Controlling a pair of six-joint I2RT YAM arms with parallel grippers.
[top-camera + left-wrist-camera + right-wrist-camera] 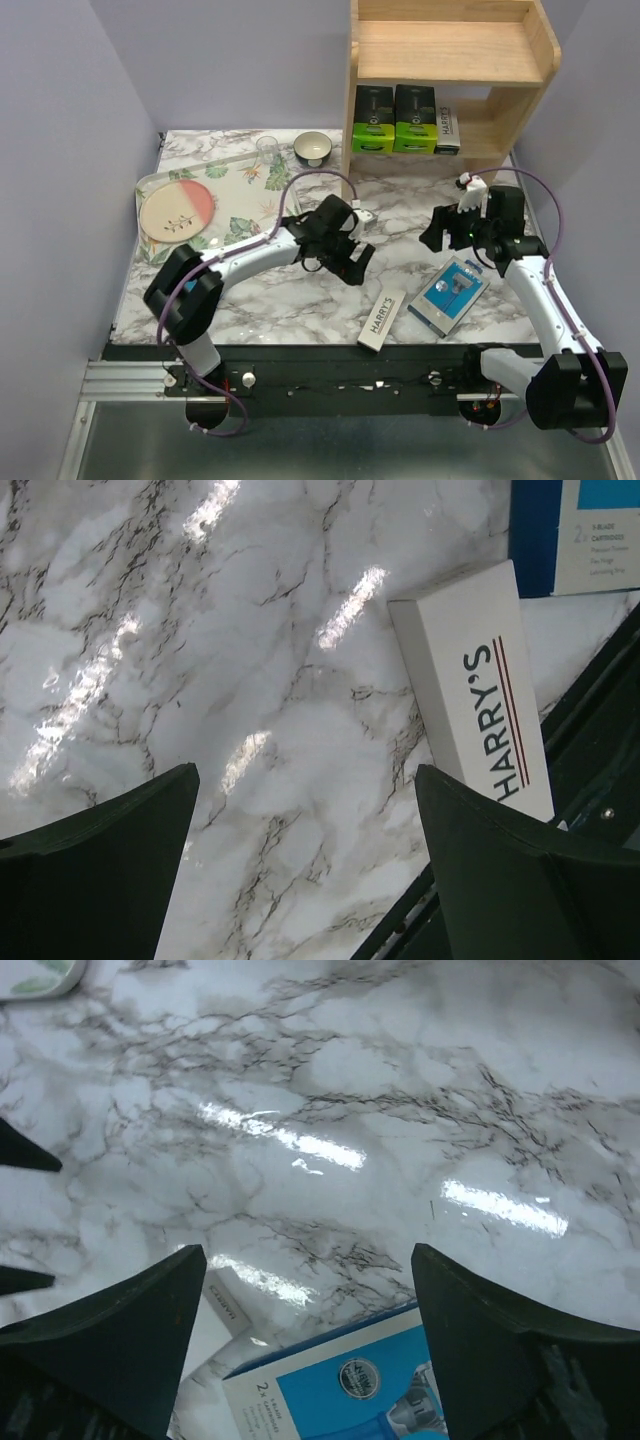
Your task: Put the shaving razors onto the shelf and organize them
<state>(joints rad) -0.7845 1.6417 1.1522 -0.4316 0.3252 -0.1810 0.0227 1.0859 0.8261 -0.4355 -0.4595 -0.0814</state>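
Toward the lower middle of the overhead view, one slim white "HARRY'S" box [382, 320] lies flat on the white marble-patterned worktop [300, 300]. Just to its right lies one blue-and-white razor pack [450, 293]; whether a second pack sits beneath it cannot be told. At the upper right stands the large light-wood two-tier shelf [455, 48]. Its top tier is bare and its lower tier holds three packs in a row: two black boxes with lime-green ends [373, 118] [415, 118] and one slim pale box [447, 128], its label too small to read. That makes at least six razor packs counted, three shelved and three waiting, one of them a blue pack mostly hidden behind the left arm. The left gripper [348, 258] hangs above the worktop to the upper left of the white box, and the left wrist view shows its jaws wide and empty with that box beside the right finger. The right gripper [437, 230] hovers above the blue pack, its jaws likewise wide with nothing between them. The step in hand looks like the reach for the next pack. The likely next move calls for one arm to descend, straddle a pack across its narrow width and close on it. One floral tray [245, 175] carrying one pink round plate [178, 212], and one small bowl [313, 148], sit apart at the upper left.
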